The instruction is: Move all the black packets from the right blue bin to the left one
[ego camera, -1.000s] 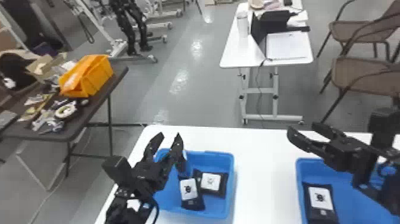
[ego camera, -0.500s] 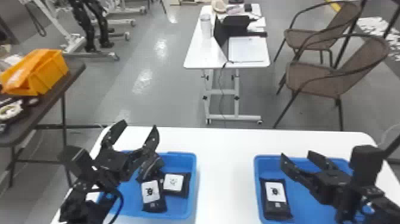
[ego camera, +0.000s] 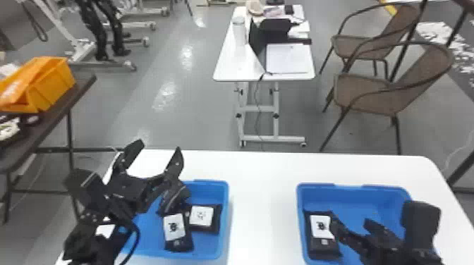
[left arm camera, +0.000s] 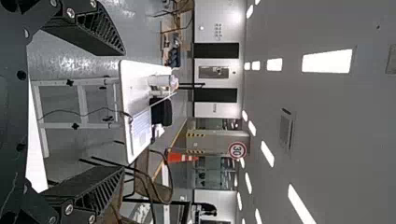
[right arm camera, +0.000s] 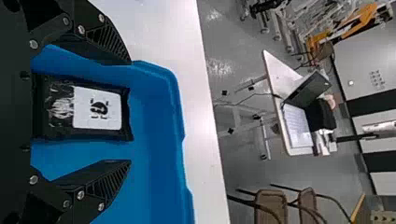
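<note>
Lowered, right gripper (ego camera: pixel 351 221), gaping and empty like left gripper (ego camera: pixel 159 146), hangs over a glossy, white-labelled black packet (right arm camera: pixel 95 109).

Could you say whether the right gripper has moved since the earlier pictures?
Yes. In the head view, the right gripper has shifted down past the right blue bin's far rim, towards the robot, its jaws by the black packet.
</note>
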